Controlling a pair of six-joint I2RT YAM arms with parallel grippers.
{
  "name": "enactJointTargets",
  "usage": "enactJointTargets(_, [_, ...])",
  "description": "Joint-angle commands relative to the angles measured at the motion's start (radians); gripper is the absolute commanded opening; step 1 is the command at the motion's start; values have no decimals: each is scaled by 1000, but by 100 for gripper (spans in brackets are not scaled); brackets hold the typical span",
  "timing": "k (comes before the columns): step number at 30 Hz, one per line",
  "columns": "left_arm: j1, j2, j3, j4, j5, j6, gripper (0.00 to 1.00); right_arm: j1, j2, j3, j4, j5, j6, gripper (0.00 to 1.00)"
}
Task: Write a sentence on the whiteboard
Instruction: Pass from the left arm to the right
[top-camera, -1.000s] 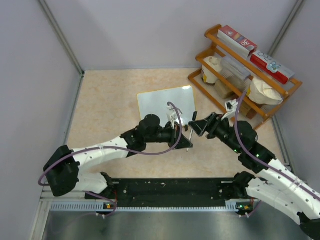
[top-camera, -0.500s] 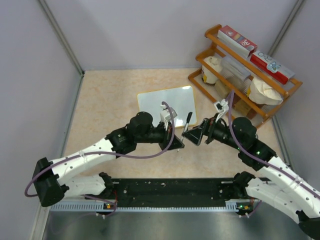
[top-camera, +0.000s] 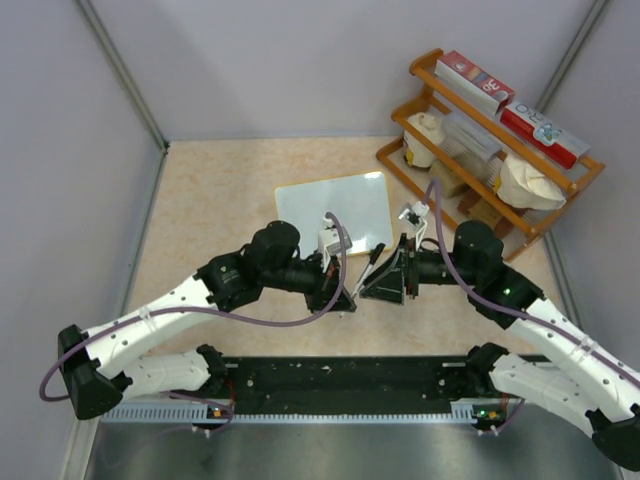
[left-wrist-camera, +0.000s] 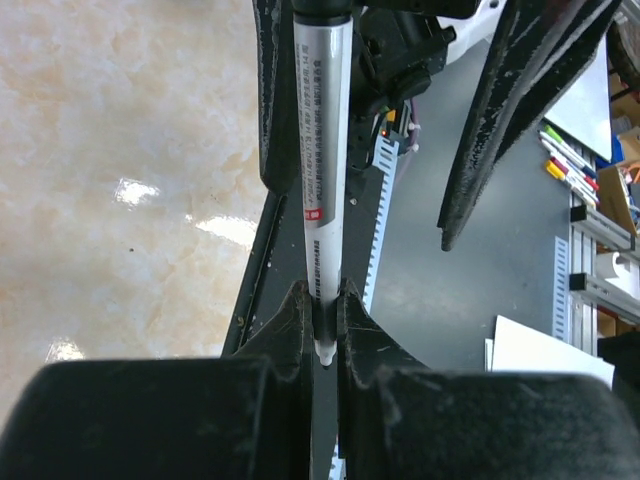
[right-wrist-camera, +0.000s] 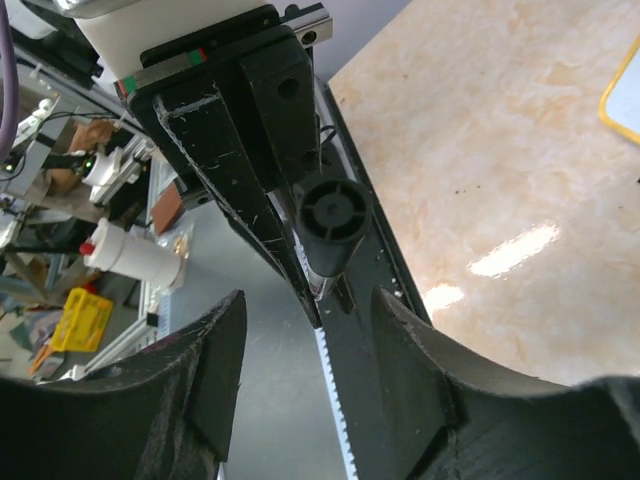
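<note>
**A:** whiteboard position?

**B:** The whiteboard (top-camera: 333, 205) lies flat on the table (top-camera: 220, 200), toward the far edge and a little right of the middle. It has a tan frame and a glossy white face. Its right side is near the wooden rack (top-camera: 428, 68) in the far right corner, but apart from it.

**A:** left claw?

**B:** The left claw (left-wrist-camera: 321, 300) is pinching a marker (left-wrist-camera: 322, 130). Both fingers press on the barrel at the end opposite the cap. The barrel is silver-white with small print, and the cap is black. The marker points straight out from the left wrist toward the right arm.

**A:** right claw?

**B:** The right claw (right-wrist-camera: 310, 300) is about half open and holds nothing. It faces the left claw head-on, and the right wrist view looks straight at the round black cap end. In the left wrist view the capped end reaches in between the right fingers. One finger runs just beside the barrel; I cannot tell whether it touches.

**A:** where are they relative to the board?

**B:** Both claws meet over the table on the near side of the board, close to its near right corner. Neither touches the board. From overhead the marker sits at a slant between them. I cannot tell their height off the table.
</note>
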Motion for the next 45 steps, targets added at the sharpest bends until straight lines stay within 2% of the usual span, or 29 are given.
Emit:
enactJointTargets(1, [-4,-20,52,-27,63,49,0,-10,9,35,59,-96,8,50])
enactJointTargets(7, [-4,-26,44,-37,80,52,0,-9,21,37,96,-87,46,43])
enactJointTargets(13, [-4,-32,36,-34,78,48,0,-10,44,6,198,-120,112,29])
enactJointTargets(21, [-4,-26,38,-34,81,49,0,-10,79,-14,227,-159,134,25])
enactJointTargets(26, [-4,-35,35,-33,77,51,0,-10,89,-14,221,-174,126,10])
enactJointTargets(28, [-4,-40,32,-33,72,52,0,-10,89,-17,218,-179,122,0])
enactJointTargets(33, [-4,-64,24,-54,15,63,0,-9,77,-29,218,-179,112,0])
enactJointTargets(34, [-4,-72,24,-59,0,66,4,-9,73,-34,217,-174,106,0])
enactJointTargets(36, [-4,-98,20,-68,-67,68,25,-9,66,-38,197,-145,97,0])
enactJointTargets(37, [-3,-110,17,-71,-107,60,53,-9,58,-40,189,-133,85,0])
enactJointTargets(38, [-3,-133,10,-74,-147,52,65,-9,53,-43,178,-121,76,0])
enactJointTargets(40, [-3,-159,-2,-76,-253,29,81,-9,46,-41,134,-72,53,0])
enactJointTargets(41, [-3,-184,-17,-73,-294,13,92,-10,43,-41,117,-50,42,0])
enactJointTargets(42, [-1,-193,-23,-79,-393,-15,97,-10,40,-41,100,3,31,0])
enactJointTargets(44, [8,-216,-49,-80,-460,-38,99,-9,27,-44,45,63,4,0])
enactJointTargets(45, [17,-222,-59,-80,-480,-63,99,-9,23,-47,22,143,-16,0])
